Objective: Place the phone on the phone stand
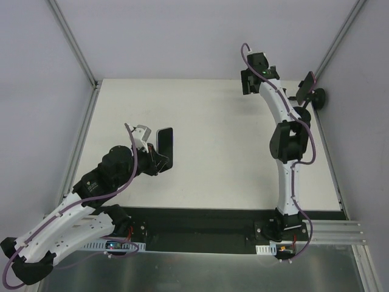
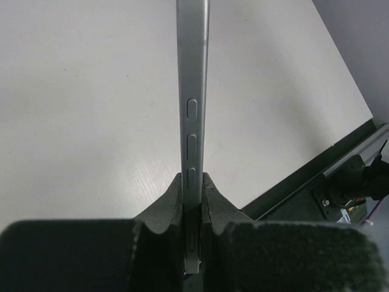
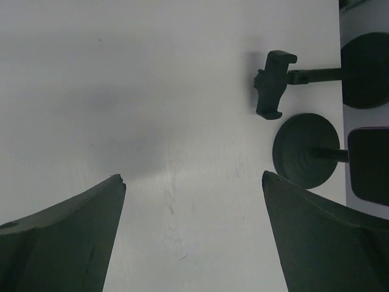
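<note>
My left gripper (image 1: 158, 160) is shut on the lower end of a slim phone (image 1: 165, 142) and holds it on edge above the left half of the white table. The left wrist view shows the phone's silver side (image 2: 193, 91) with its buttons, clamped between my fingers (image 2: 169, 201). A black phone stand (image 1: 309, 91) with a round base stands at the far right by the wall. In the right wrist view its base (image 3: 304, 150) and plate (image 3: 371, 164) show. My right gripper (image 3: 193, 177) is open and empty, over the far table left of the stand (image 1: 248, 82).
A second black stand with a clamp head (image 3: 275, 85) and round base (image 3: 364, 70) stands beside the first. Metal frame posts and grey walls bound the table (image 1: 219, 152). A black strip (image 1: 200, 219) runs along the near edge.
</note>
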